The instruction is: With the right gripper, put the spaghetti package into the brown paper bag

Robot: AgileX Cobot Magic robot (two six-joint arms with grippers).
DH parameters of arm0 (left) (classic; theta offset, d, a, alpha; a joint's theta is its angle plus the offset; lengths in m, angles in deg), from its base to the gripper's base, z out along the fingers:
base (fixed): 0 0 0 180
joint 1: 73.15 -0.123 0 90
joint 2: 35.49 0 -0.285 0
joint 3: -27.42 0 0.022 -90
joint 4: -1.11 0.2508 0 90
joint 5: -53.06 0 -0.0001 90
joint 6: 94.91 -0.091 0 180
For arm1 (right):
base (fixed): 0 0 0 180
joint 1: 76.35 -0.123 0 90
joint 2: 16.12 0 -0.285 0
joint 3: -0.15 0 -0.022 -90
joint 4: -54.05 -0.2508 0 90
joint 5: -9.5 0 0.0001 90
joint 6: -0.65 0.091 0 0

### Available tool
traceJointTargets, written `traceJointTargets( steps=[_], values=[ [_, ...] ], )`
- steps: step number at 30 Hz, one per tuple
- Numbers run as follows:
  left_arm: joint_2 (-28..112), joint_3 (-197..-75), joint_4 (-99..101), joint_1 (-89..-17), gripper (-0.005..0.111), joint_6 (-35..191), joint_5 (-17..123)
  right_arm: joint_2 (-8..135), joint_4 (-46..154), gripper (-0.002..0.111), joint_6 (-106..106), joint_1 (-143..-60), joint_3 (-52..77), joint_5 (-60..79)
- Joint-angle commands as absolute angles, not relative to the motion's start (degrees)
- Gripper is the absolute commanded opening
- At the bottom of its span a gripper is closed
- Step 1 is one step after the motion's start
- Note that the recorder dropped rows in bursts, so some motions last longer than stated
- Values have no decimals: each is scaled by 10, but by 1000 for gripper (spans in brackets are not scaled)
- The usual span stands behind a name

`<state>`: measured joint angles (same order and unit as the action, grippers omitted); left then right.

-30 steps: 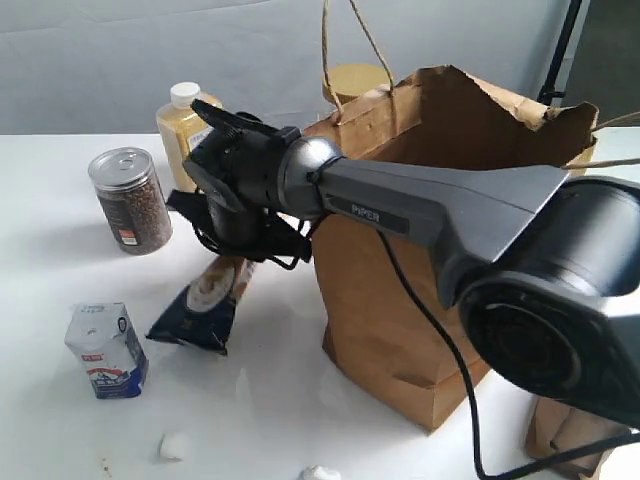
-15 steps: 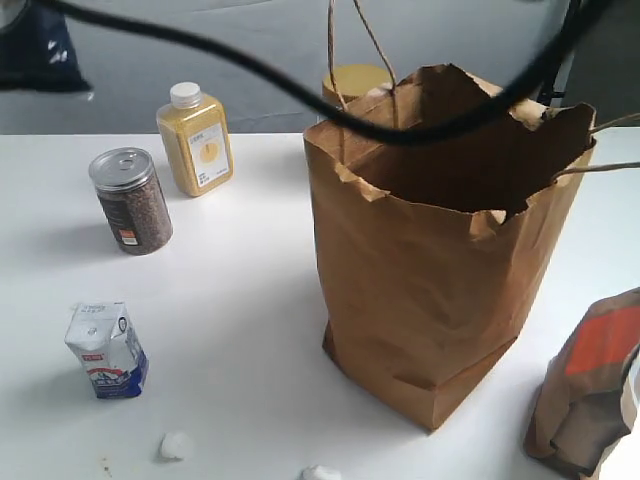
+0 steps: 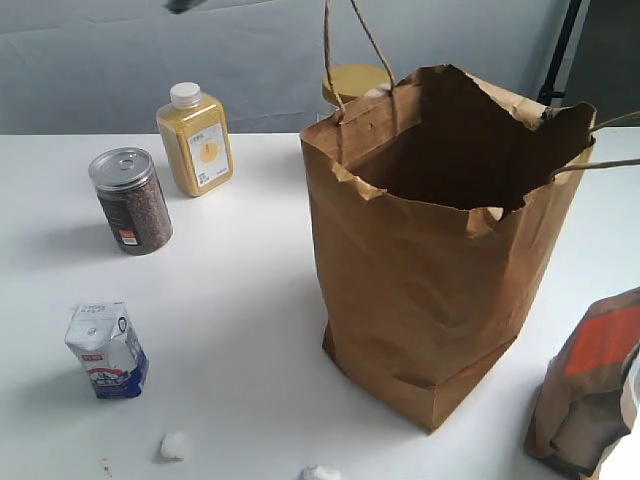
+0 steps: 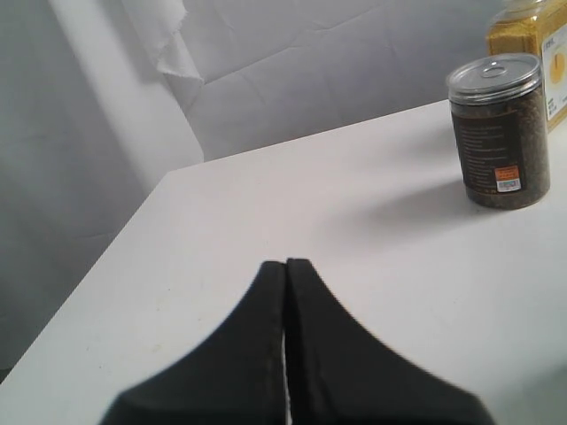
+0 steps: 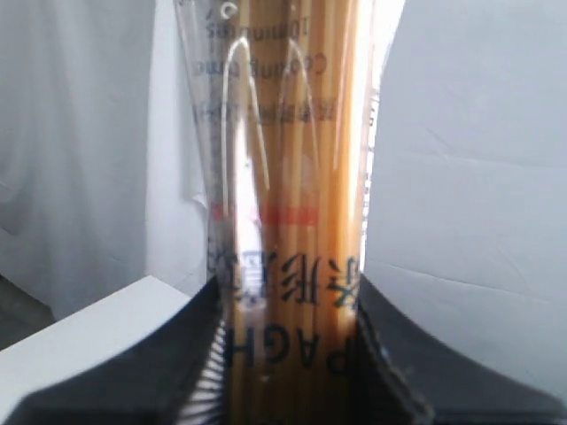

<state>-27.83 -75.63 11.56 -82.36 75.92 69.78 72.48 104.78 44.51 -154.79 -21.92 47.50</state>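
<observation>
The spaghetti package (image 5: 288, 177) shows in the right wrist view as clear film over orange strands with dark lettering, and it stands up between the black fingers (image 5: 186, 354). My right gripper (image 5: 288, 305) is shut on it, held high with grey backdrop behind. In the exterior view only a dark sliver (image 3: 185, 5) remains at the top edge, and the arm is out of sight. The brown paper bag (image 3: 430, 270) stands open on the white table, one cord handle (image 3: 350, 45) upright, the other sticking out to the right. My left gripper (image 4: 285, 264) is shut and empty above the table's corner.
A seed-filled can (image 3: 130, 200) and a yellow bottle (image 3: 196, 138) stand at the back left; the left wrist view also shows the can (image 4: 498, 128). A white-and-blue carton (image 3: 107, 349) sits front left. Cotton balls (image 3: 176, 445) lie near the front edge. A smaller brown bag with an orange label (image 3: 590, 390) is front right.
The right arm has lifted the spaghetti package off the table, up and to the left, and out of the exterior view. Its cable no longer crosses the picture. The left gripper's earlier state is not shown.
</observation>
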Motion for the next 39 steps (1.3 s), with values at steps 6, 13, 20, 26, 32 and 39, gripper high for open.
traceJointTargets(
  steps=[6,13,20,26,32,39],
  values=[
    [-277,-754,113,-823,0,761,696,604,1028,0,458,-1393,-21,332],
    [-277,-754,113,-823,0,761,696,592,995,0,461,-1270,117,185],
    [-277,-754,113,-823,0,761,696,592,995,0,485,-1208,232,102],
    [-277,-754,113,-823,0,761,696,592,978,0,494,-1173,296,6],
    [-277,-754,113,-823,0,761,696,594,947,34,494,-1169,330,-19],
    [-277,-754,113,-823,0,761,696,594,919,70,494,-1169,366,-19]
  ],
)
